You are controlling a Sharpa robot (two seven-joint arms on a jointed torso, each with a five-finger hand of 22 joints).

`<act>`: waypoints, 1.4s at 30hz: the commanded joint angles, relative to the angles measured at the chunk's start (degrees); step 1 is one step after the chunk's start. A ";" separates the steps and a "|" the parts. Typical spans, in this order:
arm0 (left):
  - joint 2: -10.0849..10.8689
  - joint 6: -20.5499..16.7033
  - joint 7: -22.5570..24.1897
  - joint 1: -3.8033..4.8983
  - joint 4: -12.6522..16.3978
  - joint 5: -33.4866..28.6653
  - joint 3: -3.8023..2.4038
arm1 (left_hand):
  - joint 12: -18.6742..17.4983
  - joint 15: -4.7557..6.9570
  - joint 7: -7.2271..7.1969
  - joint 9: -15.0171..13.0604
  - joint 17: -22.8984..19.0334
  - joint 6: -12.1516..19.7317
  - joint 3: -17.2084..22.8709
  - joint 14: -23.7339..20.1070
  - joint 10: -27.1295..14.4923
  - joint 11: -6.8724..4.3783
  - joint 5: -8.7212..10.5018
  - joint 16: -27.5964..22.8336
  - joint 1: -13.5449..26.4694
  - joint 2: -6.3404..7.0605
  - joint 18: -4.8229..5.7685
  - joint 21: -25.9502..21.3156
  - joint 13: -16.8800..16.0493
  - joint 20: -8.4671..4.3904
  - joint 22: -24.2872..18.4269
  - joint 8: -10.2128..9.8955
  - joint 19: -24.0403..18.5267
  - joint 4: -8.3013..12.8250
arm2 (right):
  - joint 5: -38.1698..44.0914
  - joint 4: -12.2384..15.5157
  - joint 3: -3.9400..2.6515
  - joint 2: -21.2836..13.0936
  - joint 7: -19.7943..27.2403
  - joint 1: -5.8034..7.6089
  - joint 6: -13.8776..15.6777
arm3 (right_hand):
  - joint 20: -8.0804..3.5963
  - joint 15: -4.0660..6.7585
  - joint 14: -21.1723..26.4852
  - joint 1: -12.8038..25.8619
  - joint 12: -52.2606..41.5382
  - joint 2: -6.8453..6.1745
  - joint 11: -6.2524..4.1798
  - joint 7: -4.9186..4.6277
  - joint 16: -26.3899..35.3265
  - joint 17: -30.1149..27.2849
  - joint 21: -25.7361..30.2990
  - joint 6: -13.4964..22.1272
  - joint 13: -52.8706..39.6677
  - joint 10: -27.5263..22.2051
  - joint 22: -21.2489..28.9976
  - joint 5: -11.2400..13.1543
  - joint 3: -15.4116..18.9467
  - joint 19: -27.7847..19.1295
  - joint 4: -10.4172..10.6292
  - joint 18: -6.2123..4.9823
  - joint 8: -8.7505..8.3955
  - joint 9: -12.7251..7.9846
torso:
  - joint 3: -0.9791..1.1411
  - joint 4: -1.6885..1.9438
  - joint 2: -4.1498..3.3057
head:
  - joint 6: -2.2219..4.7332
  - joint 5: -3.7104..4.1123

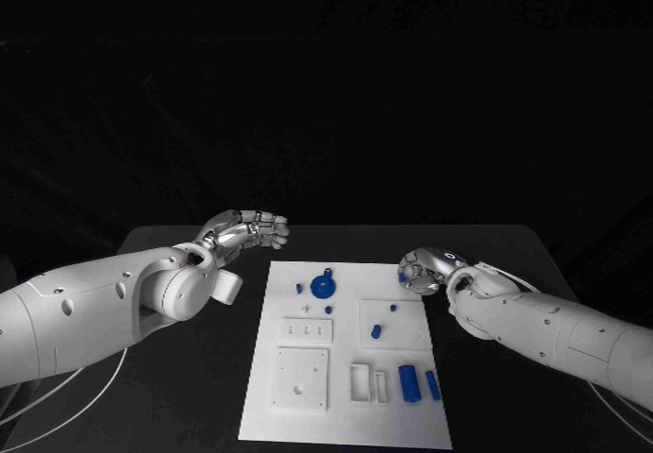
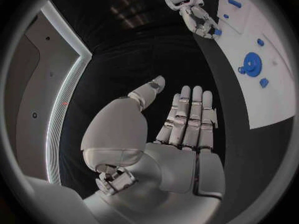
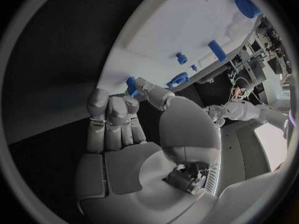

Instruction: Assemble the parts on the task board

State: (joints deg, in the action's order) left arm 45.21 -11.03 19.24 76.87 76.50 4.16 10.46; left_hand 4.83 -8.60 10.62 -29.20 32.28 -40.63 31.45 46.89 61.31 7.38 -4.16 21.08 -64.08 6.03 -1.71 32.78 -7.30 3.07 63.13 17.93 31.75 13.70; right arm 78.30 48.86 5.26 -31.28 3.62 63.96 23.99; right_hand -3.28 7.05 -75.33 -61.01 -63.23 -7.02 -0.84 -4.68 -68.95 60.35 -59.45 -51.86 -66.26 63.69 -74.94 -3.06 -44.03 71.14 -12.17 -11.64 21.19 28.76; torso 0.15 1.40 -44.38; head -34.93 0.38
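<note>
A: Status of the flat white plastic task board on the black desk?

B: Mostly unassembled, by my reading. The round blue gear sits near the far end of the board. Two long blue blocks lie side by side toward the near right corner. A few small blue pegs are scattered on the raised square panels in between. Whether any peg is fully seated, can't tell.

A: Right hand?

B: At the board's far right edge. The right wrist view shows its fingers curled, thumb and a fingertip pinching a small blue part. So one piece is in hand, just above or at the board edge.

A: Left hand?

B: Off the board, over the desk to its far left. Left wrist view shows the fingers straight and apart, holding nothing.

A: Remaining?

B: Judging by loose pieces, nearly everything: the pinched part needs placing, blocks and pegs follow.
</note>
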 commanded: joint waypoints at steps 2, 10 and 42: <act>-0.01 0.43 0.33 0.04 0.18 0.12 -0.03 | -0.36 -0.13 -0.23 -0.03 -0.01 0.01 0.19 -0.34 -0.31 0.06 0.27 -0.28 0.03 -0.40 -0.52 0.12 -0.06 -0.06 -0.06 -0.22 -0.24 0.18 | 0.15 0.92 0.02 -0.33 -0.56 -0.03 1.48 | -0.41 0.47 -0.01 0.69 -0.31 0.02 -0.62 -0.18 0.18 0.07 -0.24 -7.34 0.06 -0.21 -0.88 0.22 0.07 0.08 0.18 -3.36 0.34 0.14 | 0.01 -0.01 0.01 | 0.00 -0.01; 0.09 0.45 0.36 0.04 0.19 0.15 -0.03 | -0.37 -0.14 -0.24 -0.03 -0.01 0.00 0.21 -0.34 -0.30 0.05 0.26 -0.28 0.00 -0.41 -0.53 0.13 -0.08 -0.06 -0.07 -0.23 -0.24 0.19 | -1.12 2.06 0.02 -0.89 -0.28 -0.03 1.92 | -0.48 0.55 -0.05 0.65 -0.32 0.11 -0.70 -0.10 0.16 0.11 -0.23 -7.44 0.08 -0.08 -0.86 0.20 0.08 0.14 0.16 -3.36 0.42 0.28 | 0.02 -0.02 0.01 | 0.07 -0.04; -1.13 1.64 -18.48 0.03 1.64 6.63 0.13 | 11.05 8.69 -2.70 -1.13 9.15 -8.01 -3.60 16.71 17.39 -5.77 1.37 16.49 7.40 1.50 -3.47 9.89 -9.48 -6.56 1.66 1.62 14.84 -6.63 | 2.96 21.69 -0.27 -5.18 -11.78 3.92 1.94 | -0.65 0.66 -0.13 0.40 -0.27 0.08 -0.80 -0.01 0.12 0.17 -0.24 -7.56 0.15 0.15 -0.81 0.15 -0.04 0.32 -0.11 -3.36 0.49 0.52 | -0.47 -0.55 1.17 | 0.49 -0.82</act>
State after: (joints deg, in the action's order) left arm 44.38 -10.42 5.59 76.87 77.82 9.54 10.62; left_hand 15.75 0.12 7.80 -30.31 41.33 -48.36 28.03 63.20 78.50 1.64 -3.15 37.36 -56.98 7.61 -4.12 42.59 -16.68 -3.47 64.75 19.48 46.38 6.96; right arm 78.48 69.70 5.03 -36.41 -4.05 67.74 26.45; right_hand -3.36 7.21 -75.53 -61.02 -63.22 -7.03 -1.15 -4.33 -68.96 60.44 -59.44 -52.20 -66.17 63.99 -74.92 -3.06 -44.03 71.44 -12.17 -11.86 21.41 29.16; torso -0.16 0.94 -43.56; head -34.41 -0.36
